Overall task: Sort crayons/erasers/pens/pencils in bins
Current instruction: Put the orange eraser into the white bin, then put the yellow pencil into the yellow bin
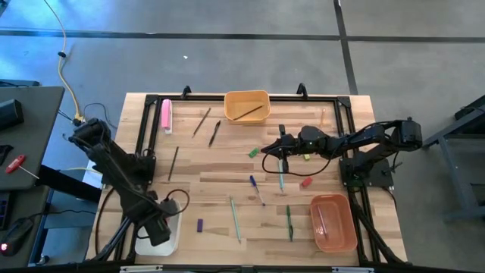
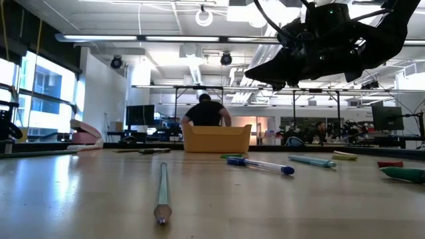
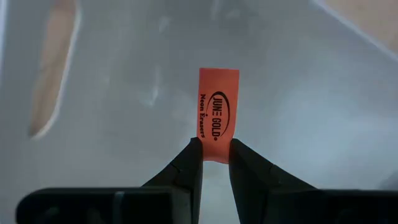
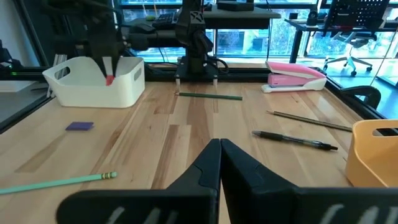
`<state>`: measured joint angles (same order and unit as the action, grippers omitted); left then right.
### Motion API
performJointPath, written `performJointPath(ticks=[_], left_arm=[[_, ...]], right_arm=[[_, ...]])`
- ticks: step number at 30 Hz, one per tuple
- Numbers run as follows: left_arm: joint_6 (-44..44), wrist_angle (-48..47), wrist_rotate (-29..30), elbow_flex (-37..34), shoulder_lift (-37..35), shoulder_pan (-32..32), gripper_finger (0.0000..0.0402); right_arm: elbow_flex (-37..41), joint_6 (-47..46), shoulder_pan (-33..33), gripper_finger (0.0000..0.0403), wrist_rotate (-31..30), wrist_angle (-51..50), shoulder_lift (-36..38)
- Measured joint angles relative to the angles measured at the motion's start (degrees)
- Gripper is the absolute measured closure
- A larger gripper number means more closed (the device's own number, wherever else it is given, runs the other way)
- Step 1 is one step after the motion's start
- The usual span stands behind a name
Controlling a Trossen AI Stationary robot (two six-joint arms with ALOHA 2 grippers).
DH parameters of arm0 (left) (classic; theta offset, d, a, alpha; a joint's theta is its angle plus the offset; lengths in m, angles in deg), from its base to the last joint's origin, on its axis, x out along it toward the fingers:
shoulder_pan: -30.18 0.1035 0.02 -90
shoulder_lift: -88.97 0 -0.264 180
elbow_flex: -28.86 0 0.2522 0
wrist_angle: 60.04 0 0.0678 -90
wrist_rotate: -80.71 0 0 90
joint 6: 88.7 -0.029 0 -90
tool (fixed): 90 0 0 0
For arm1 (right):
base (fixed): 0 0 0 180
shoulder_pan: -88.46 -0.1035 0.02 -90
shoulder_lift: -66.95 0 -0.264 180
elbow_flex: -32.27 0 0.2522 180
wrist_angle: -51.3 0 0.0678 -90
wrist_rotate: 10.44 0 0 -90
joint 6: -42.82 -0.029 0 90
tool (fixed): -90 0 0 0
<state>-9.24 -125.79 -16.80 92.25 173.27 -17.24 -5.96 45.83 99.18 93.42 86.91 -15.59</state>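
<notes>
Eraser held over the white bin

High view: the wooden surface [image 1: 227, 174] carried scattered pens, pencils and short pieces. The left gripper [image 1: 161, 230] hung over the white bin [image 1: 173, 243] at the near left corner. The right gripper [image 1: 282, 144] reached toward the middle, above a teal pen [image 1: 280, 176], with a green eraser [image 1: 254, 152] just beside it. A yellow-orange bin [image 1: 247, 106] stood at the far edge with a dark pencil [image 1: 248, 113] inside. A salmon-orange bin [image 1: 333, 221] sat at the near right. A purple eraser [image 1: 200, 224] lay near the white bin.

Low view: the right arm hung high above the surface. A pale green pencil [image 2: 163, 192] pointed toward the camera, a blue pen [image 2: 259, 164] lay farther back, and a person stood behind the yellow-orange bin.

Left wrist view: the left gripper's fingers [image 3: 189, 168] were clamped on the lower end of an orange-red eraser [image 3: 218, 112], held upright over the white bin's floor.

Right wrist view: the right gripper's fingers [image 4: 205, 168] were pressed together, holding nothing. Across the surface the left gripper held the eraser above the white bin. A pink stapler [image 4: 295, 74] lay near the far edge.
</notes>
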Motion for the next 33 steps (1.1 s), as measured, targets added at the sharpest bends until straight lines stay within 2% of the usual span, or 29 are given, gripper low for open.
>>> performJointPath(ticks=[9, 12, 19, 26, 30, 33], left_arm=[[-0.56, 5.95, 3.16, -5.45, 0.02, -0.3, 0.0346], [-0.57, 5.22, 3.13, -6.01, 0.02, -0.32, 0.0346], [-1.89, 5.69, -1.0, -5.98, 0.02, -0.32, 0.0314], [-4.53, 4.87, -4.48, -2.97, 0.04, -0.32, 0.0276], [-4.87, 2.83, -5.27, -0.2, 0.04, -0.32, 0.0274], [-7.11, -2.59, -6.33, 4.03, 0.01, -0.32, 0.0277]], right_arm=[[0.0, -0.16, 0.0, 0.0403, -0.59, 0.04, 0.0], [0.0, -0.13, 0.0, 0.0403, -0.62, 0.02, 0.0], [0.0, -0.16, 0.0, 0.0403, -0.76, -0.22, 0.01], [0.0, -0.16, 0.0, 0.0403, -0.76, -0.22, 0.02], [0.0, -0.16, 0.0, 0.0403, -0.76, -0.24, 0.02], [0.0, -0.18, 0.0, 0.0403, -0.76, -0.24, 0.02]])
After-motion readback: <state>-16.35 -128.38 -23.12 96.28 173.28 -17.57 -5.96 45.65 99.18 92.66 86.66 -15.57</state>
